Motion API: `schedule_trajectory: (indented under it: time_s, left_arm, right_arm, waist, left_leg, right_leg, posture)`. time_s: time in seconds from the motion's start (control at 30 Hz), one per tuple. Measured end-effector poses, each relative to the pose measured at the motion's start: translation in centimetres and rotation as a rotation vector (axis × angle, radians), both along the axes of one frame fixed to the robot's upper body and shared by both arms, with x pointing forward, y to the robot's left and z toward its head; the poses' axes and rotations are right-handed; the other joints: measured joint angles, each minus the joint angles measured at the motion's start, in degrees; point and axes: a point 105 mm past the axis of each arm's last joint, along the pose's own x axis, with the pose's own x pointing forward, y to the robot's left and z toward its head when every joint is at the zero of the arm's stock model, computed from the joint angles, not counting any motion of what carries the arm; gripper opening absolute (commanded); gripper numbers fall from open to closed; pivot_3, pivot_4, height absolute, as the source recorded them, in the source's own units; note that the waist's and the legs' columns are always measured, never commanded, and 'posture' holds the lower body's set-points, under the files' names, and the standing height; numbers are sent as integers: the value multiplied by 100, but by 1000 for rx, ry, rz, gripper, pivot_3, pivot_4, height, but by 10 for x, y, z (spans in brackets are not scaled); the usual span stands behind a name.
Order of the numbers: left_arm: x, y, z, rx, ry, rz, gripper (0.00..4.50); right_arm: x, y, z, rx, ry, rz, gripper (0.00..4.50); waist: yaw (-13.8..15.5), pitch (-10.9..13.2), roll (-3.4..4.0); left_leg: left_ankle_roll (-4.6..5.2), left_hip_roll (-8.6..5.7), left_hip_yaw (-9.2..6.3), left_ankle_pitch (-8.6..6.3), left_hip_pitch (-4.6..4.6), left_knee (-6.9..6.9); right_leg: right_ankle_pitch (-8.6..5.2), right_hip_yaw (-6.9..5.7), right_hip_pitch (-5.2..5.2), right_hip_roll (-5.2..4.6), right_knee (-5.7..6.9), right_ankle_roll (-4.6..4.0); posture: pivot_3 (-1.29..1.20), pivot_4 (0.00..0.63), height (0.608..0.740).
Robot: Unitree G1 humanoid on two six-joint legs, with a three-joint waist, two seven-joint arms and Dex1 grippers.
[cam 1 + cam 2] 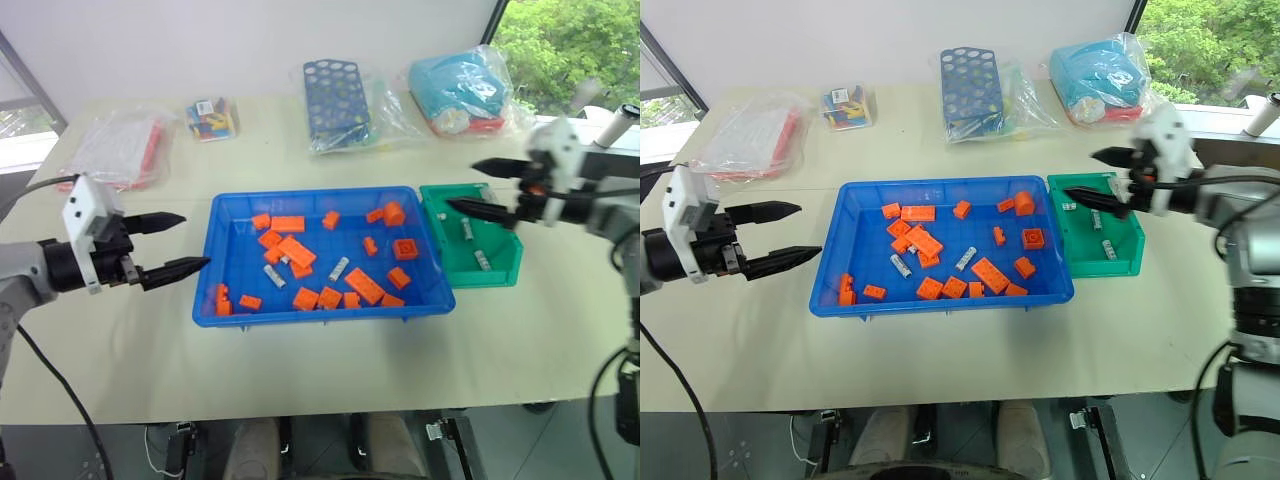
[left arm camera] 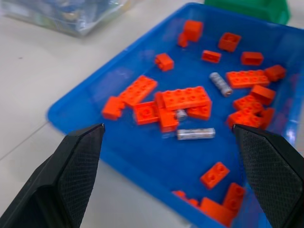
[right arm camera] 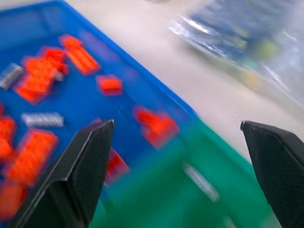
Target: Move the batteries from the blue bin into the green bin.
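Observation:
The blue bin [image 1: 300, 194] sits mid-table and holds orange bricks [image 1: 297, 251] and loose batteries: one [image 1: 339, 268] near the middle and another [image 1: 274, 276] to its left. In the left wrist view both lie bare [image 2: 195, 134] [image 2: 221, 84], and a third [image 2: 180, 114] is half under bricks. Against the blue bin's right end stands the green bin [image 1: 500, 272], with at least three batteries [image 1: 467, 229] [image 1: 483, 260] in it. My left gripper [image 1: 190, 240] hovers open and empty just left of the blue bin. My right gripper [image 1: 462, 184] is open and empty above the green bin's far-left corner.
At the back of the table lie a bagged dark-blue rack with round holes [image 1: 337, 103], a bag with light-blue contents [image 1: 460, 88], a small colourful pack [image 1: 212, 118] and a bag with red parts [image 1: 120, 150]. Bare tabletop runs in front of the bins to the near edge.

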Motion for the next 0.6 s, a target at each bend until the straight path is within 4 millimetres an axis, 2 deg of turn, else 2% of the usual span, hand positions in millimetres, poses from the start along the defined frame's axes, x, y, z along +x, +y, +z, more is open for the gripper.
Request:
schedule_trajectory:
  time_s: [0.07,0.23,0.43,0.6]
  left_arm:
    - [-2,-9,-2,10,6,-40,4500]
    - [-3,-24,-15,32,44,-98,4500]
    - [-1,-31,-23,45,55,-106,4500]
    - [-1,-31,-24,44,58,-103,4500]
  right_arm:
    - [2,35,-12,0,34,46,4395]
    - [2,97,-55,-12,147,84,4395]
    - [-1,137,-83,-26,214,72,4395]
    - [-6,159,-88,-49,217,147,4395]
  waist:
    - [1,-1,-2]
    - [43,-1,-4]
    - [24,-4,-11]
    - [14,-4,-11]
  left_leg:
    - [0,1,0,0,-6,0]
    - [1,-2,-1,1,-28,12]
    - [2,0,-2,2,-30,15]
    - [1,2,-1,2,-30,15]
  right_leg:
    - [0,0,-4,3,1,0]
    - [3,-2,-19,9,6,5]
    - [11,-3,-21,17,10,20]
    - [12,-4,-22,24,10,22]
  posture:
    - [0,150,737]
    - [0,150,737]
    - [0,150,737]
    - [0,150,737]
